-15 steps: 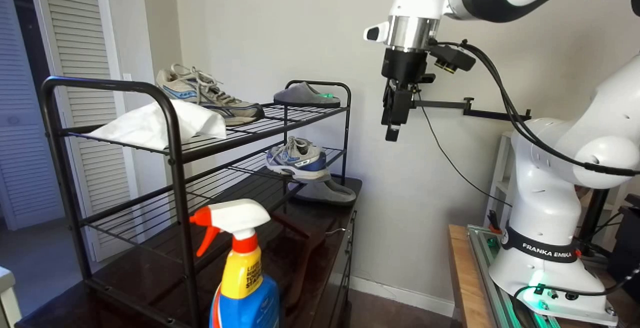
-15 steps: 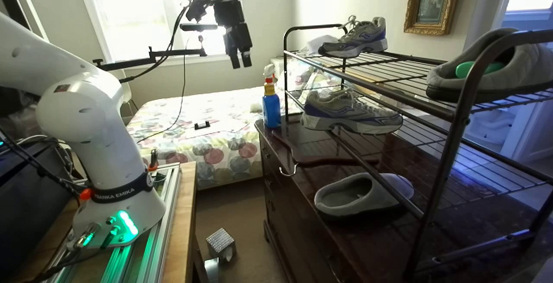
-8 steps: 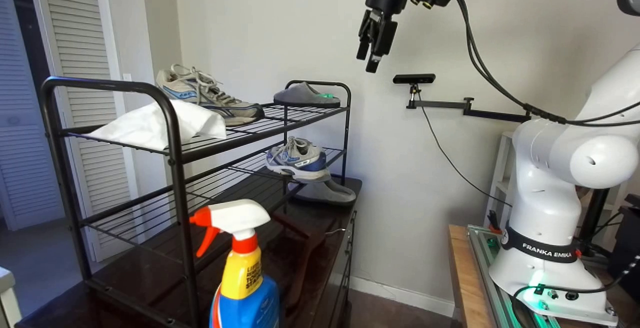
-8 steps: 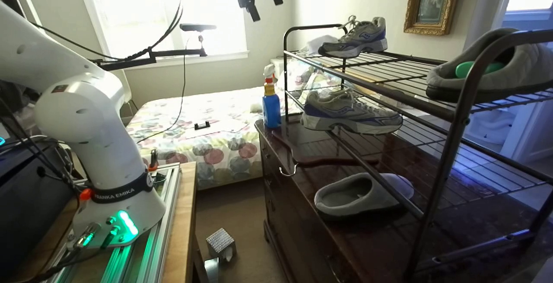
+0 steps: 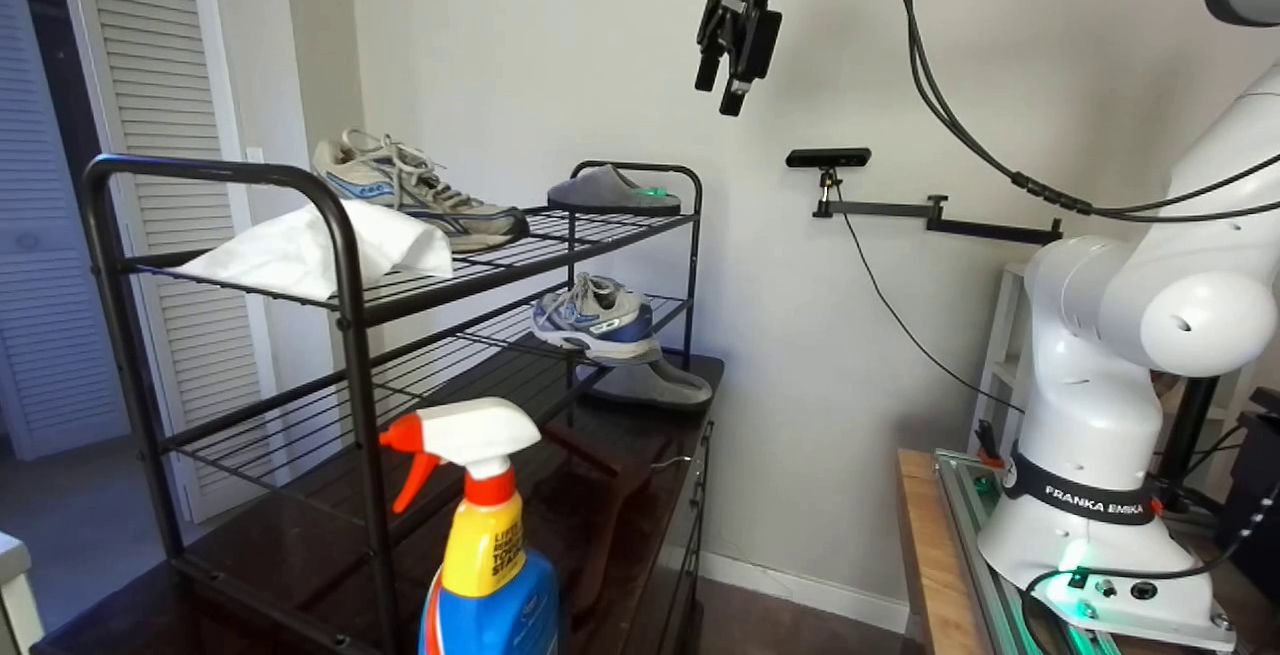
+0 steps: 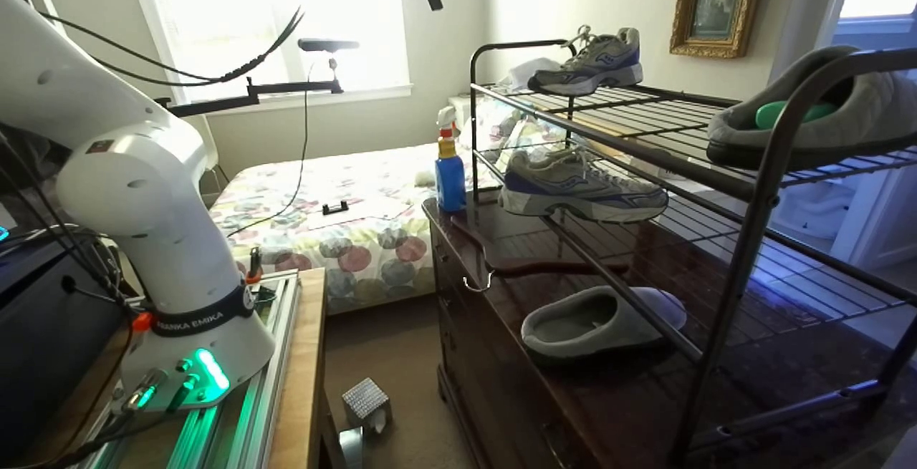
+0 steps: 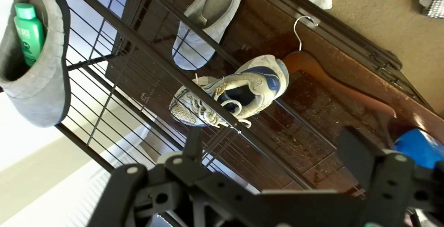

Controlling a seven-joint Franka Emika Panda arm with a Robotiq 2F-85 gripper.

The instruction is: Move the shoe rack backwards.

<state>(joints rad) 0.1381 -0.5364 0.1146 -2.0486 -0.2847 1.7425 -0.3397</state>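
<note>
The gripper hangs high with its fingers spread wide and nothing between them, well apart from the rack in both exterior views. Beneath it in the wrist view is the shoe rack, upright on the glossy brown dresser, its long top rail running slantwise across that view. As for progress, I'd say no push is under way: no finger touches the rack, and nothing marks where it ought to end up, so whether it has been shifted at all I cannot tell. What seems left is to come down, meet that rail or a post, and press the rack back. Its load would likely ride along: a sneaker, a slipper (with a green bottle tucked inside, of all places) and a white cloth on the top shelf, another sneaker on the middle one. Farther out, a second slipper lies on the dresser partly under the middle shelf, with a wooden hanger and a spray bottle toward the dresser's edge.
</note>
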